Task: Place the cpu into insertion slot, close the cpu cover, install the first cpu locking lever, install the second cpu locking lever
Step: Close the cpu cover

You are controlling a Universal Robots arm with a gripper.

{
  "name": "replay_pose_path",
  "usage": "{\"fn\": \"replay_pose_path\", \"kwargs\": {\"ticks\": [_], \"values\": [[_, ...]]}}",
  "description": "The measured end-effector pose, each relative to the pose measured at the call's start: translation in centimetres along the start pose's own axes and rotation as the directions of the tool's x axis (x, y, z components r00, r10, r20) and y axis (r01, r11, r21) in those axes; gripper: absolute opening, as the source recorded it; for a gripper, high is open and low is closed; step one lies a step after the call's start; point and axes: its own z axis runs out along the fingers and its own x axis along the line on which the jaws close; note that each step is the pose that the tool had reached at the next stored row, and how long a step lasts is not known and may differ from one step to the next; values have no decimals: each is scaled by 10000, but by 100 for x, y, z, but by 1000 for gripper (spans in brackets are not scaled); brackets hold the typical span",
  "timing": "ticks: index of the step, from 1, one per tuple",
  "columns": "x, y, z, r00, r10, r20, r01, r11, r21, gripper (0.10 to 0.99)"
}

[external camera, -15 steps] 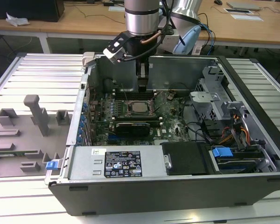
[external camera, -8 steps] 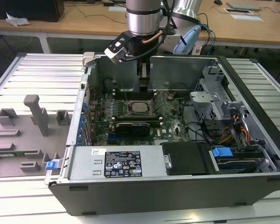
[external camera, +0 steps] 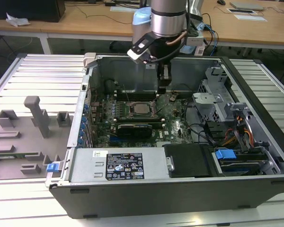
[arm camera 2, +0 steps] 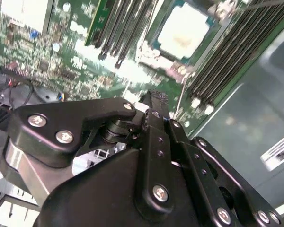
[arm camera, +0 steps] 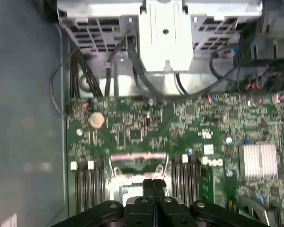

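Inside the case (external camera: 180, 198), exterior view: we list the cpu (external camera: 143, 108) seated in the insertion slot (external camera: 130, 113), with the gripper (external camera: 164, 81) hovering near its far corner on the exterior view's right. Second wrist view: fingers (arm camera 2: 156, 101) pressed together, holding nothing. First wrist view: fingertips (arm camera: 148, 185) meeting near the slot.

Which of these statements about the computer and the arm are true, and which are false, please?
1. The cpu lies in the insertion slot. True.
2. The gripper carries the cpu. False: in the first wrist view its fingers are shut with nothing between them, and the cpu lies in the slot.
3. The gripper hangs inside the open case, above the green board. True.
4. The gripper is on the exterior view's left of the cpu. False: it is on the exterior view's right of it.
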Motion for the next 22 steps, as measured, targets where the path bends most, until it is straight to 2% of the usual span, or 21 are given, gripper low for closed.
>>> {"fn": "replay_pose_path", "kwargs": {"ticks": [1, 4, 8, 9, 12, 17, 19, 22], "values": [[2, 84, 6, 10000, -1, 1, 1, 10000, 24, 106], [8, 242, 18, 10000, -2, 2, 2, 10000, 68, 106], [14, 345, 34, 10000, -5, 4, 5, 10000, 90, 106], [17, 370, 59, 10000, -6, 5, 6, 9999, 118, 106], [23, 400, 149, 10000, -10, 10, 10, 9998, 209, 106], [28, 409, 245, 10000, -16, 14, 15, 9995, 306, 106], [32, 428, 301, 10000, -18, 19, 18, 9993, 380, 106], [37, 447, 319, 10000, -20, 19, 19, 9992, 396, 106]]}}
